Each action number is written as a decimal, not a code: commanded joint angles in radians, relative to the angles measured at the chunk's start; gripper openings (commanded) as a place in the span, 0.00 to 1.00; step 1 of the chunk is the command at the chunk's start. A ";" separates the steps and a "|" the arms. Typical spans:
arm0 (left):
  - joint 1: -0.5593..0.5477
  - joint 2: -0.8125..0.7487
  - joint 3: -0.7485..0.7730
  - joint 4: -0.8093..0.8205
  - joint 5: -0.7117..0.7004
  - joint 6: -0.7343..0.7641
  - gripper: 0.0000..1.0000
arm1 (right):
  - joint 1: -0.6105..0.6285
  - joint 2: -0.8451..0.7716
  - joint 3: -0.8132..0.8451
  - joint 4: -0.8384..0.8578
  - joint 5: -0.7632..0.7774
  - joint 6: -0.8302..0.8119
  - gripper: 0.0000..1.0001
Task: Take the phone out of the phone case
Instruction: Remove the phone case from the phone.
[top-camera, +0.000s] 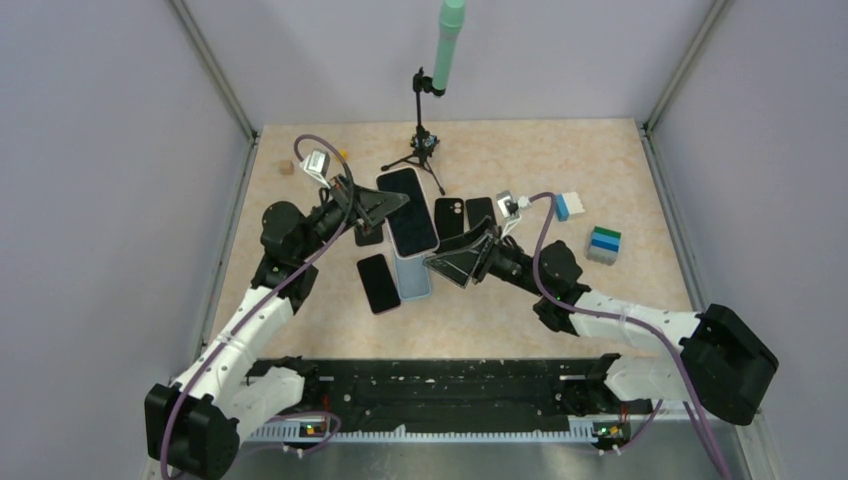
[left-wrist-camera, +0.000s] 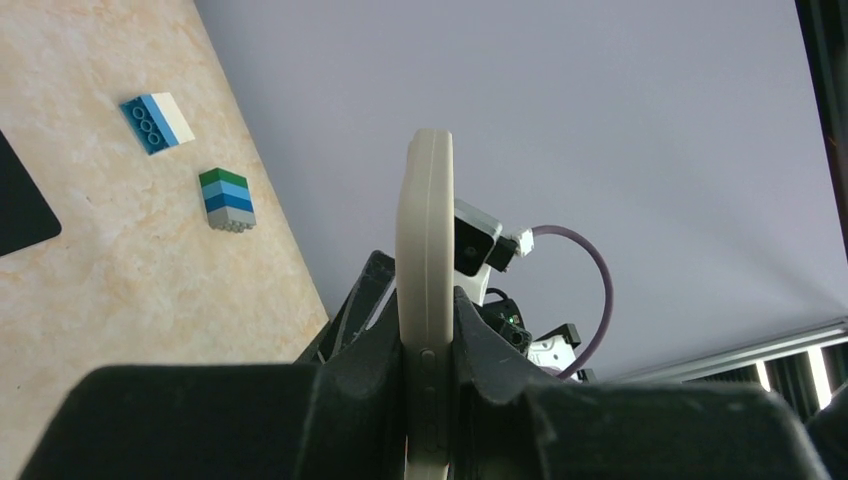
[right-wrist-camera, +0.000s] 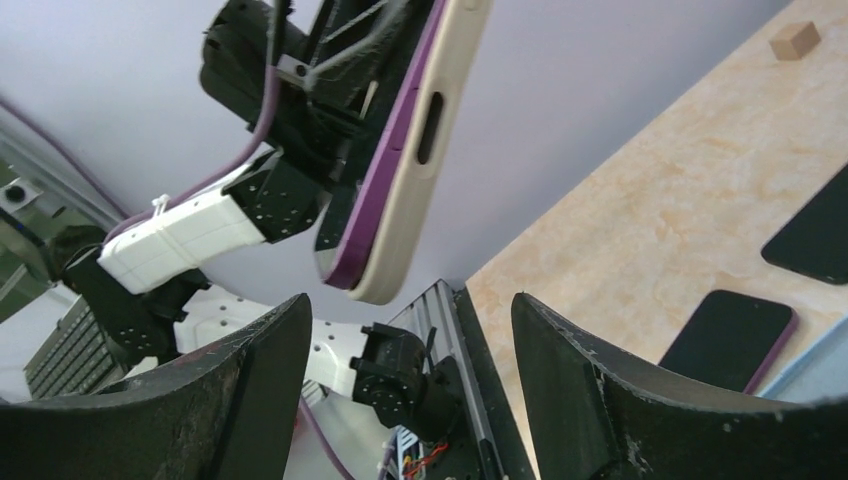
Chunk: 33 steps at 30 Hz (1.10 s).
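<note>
left pincer (top-camera: 372, 207) clamped on phone (top-camera: 407, 212) in cream phone case (right-wrist-camera: 405, 220) | held above surface (top-camera: 520, 160) centre, screen up, long axis far edge to near edge | right pincer (top-camera: 462, 262) apart, near its near end

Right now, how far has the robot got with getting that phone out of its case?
Done: the left gripper holds the phone, case and all, up off the table. In hand: the right gripper stands open just below the phone's lower end, touching nothing. Left: the phone's purple side stands out of the cream case along one long edge, so the separating itself looks begun but not finished.
</note>
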<state>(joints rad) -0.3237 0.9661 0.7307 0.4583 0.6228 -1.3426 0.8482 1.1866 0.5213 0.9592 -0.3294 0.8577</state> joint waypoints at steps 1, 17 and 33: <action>-0.004 -0.030 0.005 0.064 -0.043 -0.042 0.00 | 0.001 -0.010 -0.009 0.135 -0.048 0.008 0.71; -0.003 -0.028 -0.007 0.081 -0.036 -0.075 0.00 | 0.001 0.048 0.010 0.084 0.100 0.080 0.66; -0.005 -0.007 0.005 0.243 0.058 -0.133 0.00 | -0.003 0.048 0.036 -0.167 0.319 0.160 0.60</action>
<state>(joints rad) -0.3157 0.9730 0.7090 0.4843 0.5613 -1.3773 0.8566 1.2293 0.5240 0.9253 -0.1551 1.0161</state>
